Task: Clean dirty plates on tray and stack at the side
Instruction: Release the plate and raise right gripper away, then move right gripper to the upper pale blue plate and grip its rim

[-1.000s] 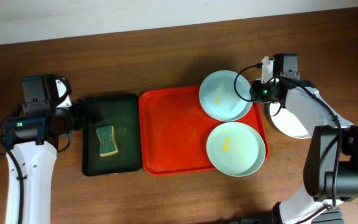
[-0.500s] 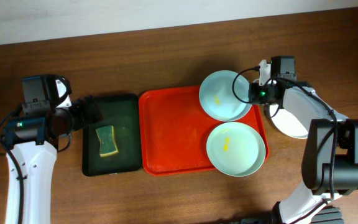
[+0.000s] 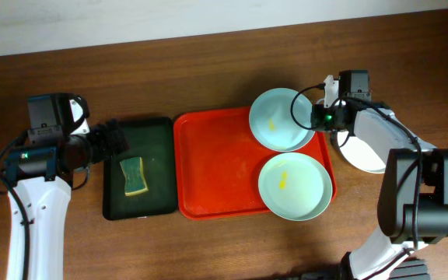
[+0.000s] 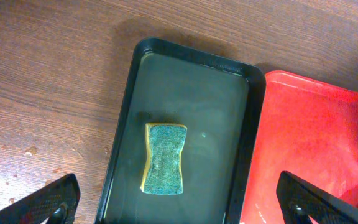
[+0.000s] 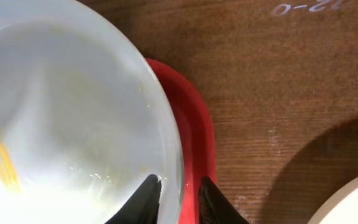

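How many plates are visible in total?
3. The far mint plate and near mint plate on the tray's right side; white plate on the table beside it, partly under the right arm.

robot lab bench, staged as a dishwashing mock-up. evidence: left arm [image 3: 33, 198] and right arm [image 3: 414, 194], both bare machine hardware, sit at opposite ends of a plain wood table [image 3: 208, 70]; blank pale wall [image 3: 169, 15] behind. props only: red tray [image 3: 216, 179] carrying mint plates [image 3: 282, 134], green tray [image 3: 155, 132] with one sponge [image 3: 134, 176].
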Controlling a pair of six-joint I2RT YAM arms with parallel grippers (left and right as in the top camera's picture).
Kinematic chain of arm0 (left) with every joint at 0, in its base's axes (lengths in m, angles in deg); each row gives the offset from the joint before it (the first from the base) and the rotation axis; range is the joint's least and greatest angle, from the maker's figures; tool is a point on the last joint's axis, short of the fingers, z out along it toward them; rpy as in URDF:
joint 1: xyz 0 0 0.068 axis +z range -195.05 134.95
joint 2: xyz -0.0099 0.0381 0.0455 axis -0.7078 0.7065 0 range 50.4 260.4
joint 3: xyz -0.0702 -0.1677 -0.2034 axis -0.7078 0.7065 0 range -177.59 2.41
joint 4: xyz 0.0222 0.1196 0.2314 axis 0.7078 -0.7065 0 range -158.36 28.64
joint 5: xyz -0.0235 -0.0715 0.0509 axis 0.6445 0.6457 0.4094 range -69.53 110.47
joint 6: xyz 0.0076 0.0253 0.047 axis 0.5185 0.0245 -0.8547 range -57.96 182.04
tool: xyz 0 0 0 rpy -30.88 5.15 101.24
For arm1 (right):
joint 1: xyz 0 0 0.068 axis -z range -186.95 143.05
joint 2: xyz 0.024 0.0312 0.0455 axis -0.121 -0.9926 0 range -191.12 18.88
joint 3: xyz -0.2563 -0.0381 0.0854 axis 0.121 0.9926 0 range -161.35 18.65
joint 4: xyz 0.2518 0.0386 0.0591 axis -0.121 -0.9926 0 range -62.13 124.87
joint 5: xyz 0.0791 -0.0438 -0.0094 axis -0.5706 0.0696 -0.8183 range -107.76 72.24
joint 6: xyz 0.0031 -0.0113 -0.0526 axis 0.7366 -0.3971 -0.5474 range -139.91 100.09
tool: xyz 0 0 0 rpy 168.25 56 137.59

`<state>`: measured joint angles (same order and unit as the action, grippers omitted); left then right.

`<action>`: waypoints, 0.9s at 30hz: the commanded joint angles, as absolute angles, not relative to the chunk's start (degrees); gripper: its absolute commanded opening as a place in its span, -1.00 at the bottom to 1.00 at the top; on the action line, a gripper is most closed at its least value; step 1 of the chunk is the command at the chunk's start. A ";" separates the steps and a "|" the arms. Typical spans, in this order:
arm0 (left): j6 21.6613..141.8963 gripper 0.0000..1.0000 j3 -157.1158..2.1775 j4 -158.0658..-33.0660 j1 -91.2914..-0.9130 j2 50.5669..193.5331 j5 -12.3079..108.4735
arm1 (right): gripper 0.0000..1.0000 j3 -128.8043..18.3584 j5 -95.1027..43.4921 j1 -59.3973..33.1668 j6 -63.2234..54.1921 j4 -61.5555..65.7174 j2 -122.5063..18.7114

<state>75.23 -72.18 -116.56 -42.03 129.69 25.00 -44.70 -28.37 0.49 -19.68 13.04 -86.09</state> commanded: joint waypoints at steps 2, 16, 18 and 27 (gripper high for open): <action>75.47 0.99 -72.66 -116.49 -41.79 129.19 25.64 | -0.54 -44.22 -29.12 0.16 -19.44 14.64 -88.15; 75.47 0.99 -72.66 -116.49 -41.79 129.19 25.64 | -0.92 -44.24 -44.77 -5.21 -7.14 11.95 -88.26; 75.47 0.98 -72.66 -116.49 -41.79 129.19 25.64 | -0.92 -44.24 -44.53 -8.67 -6.13 10.97 -88.26; 75.47 0.98 -72.66 -116.49 -41.79 129.19 25.64 | -0.92 -44.24 -36.57 -22.85 6.50 4.34 -88.26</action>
